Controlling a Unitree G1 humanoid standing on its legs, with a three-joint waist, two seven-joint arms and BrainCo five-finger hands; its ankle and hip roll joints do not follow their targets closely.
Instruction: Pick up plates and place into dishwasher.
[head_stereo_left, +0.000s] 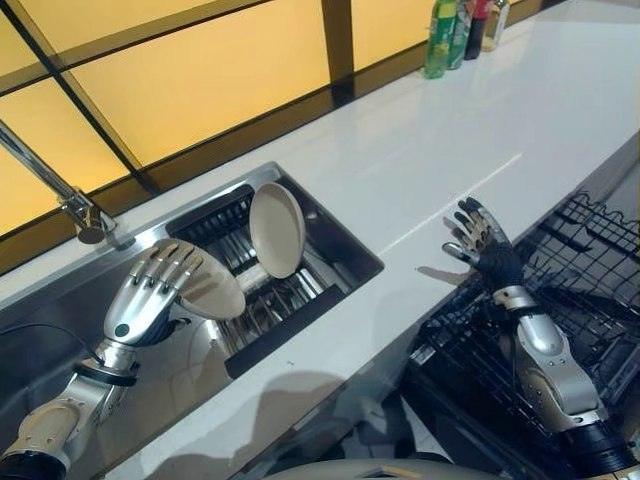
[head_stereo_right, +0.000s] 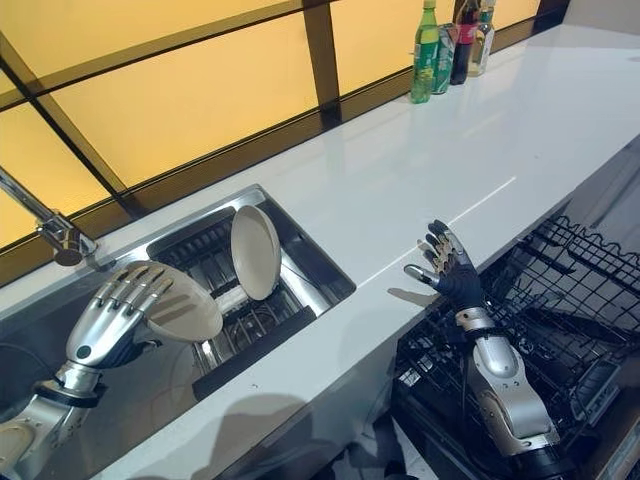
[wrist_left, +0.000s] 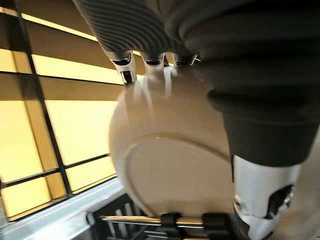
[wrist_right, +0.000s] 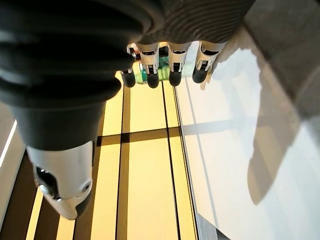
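Observation:
My left hand (head_stereo_left: 145, 300) is over the sink, its fingers straight and open over the face of a beige plate (head_stereo_left: 212, 291); the left wrist view has this plate (wrist_left: 175, 170) close in front of them. A second beige plate (head_stereo_left: 277, 230) stands on edge in the black rack inside the sink (head_stereo_left: 352, 247). My right hand (head_stereo_left: 485, 245) hovers open, fingers spread, at the counter's front edge above the dishwasher's pulled-out black wire rack (head_stereo_left: 585, 265). Its straight fingers (wrist_right: 160, 65) hold nothing.
A chrome faucet (head_stereo_left: 85, 215) reaches over the sink's left side. The white counter (head_stereo_left: 450, 130) runs to the right, with several bottles (head_stereo_left: 455, 30) at its far end against the yellow windows.

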